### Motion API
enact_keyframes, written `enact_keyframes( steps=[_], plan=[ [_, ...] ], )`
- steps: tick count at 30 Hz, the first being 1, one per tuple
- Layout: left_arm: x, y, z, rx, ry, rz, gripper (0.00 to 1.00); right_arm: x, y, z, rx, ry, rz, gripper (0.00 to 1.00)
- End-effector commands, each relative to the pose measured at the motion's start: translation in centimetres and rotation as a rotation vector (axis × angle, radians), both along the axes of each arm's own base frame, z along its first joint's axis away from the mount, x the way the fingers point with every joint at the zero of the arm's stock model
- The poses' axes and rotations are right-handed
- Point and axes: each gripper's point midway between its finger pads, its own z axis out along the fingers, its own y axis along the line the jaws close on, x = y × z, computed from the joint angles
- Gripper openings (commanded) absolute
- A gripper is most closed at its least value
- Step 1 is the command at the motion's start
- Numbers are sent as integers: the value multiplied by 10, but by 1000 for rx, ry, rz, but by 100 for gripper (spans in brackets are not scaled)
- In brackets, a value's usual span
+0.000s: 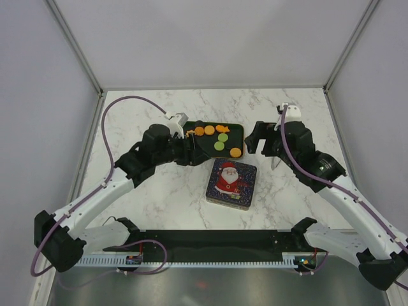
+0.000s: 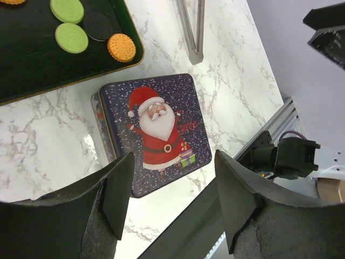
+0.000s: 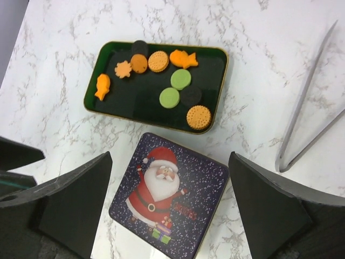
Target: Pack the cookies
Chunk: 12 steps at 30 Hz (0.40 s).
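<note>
Small cookies (image 3: 180, 79), orange, green and dark, round or fish-shaped, lie on a dark green tray (image 3: 108, 105) on a marble table (image 1: 159, 204), just behind a closed tin (image 3: 167, 197) with Santa on its lid. The left gripper (image 2: 173, 178) and right gripper (image 3: 168, 167) hover on either side, fingers spread wide and empty. Metal tongs (image 3: 281, 162) lie right of the tray.

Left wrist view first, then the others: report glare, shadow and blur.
Left wrist: white glare on the marble table beside the Santa tin; the jaws dark and slightly soft. Right wrist: even light, cookies sharp. Top external: diffuse light, only soft shadows.
</note>
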Motion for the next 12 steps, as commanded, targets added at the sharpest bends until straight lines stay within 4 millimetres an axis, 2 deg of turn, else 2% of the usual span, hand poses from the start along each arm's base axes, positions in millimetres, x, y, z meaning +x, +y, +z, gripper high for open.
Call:
enact_keyframes(
  steps=[1, 12],
  plan=[
    [-3, 19, 10, 69, -68, 10, 69, 5, -18, 16, -31, -51, -77, 98],
    [-7, 21, 13, 73, -84, -10, 70, 5, -22, 16, -12, -80, -102, 98]
  ],
)
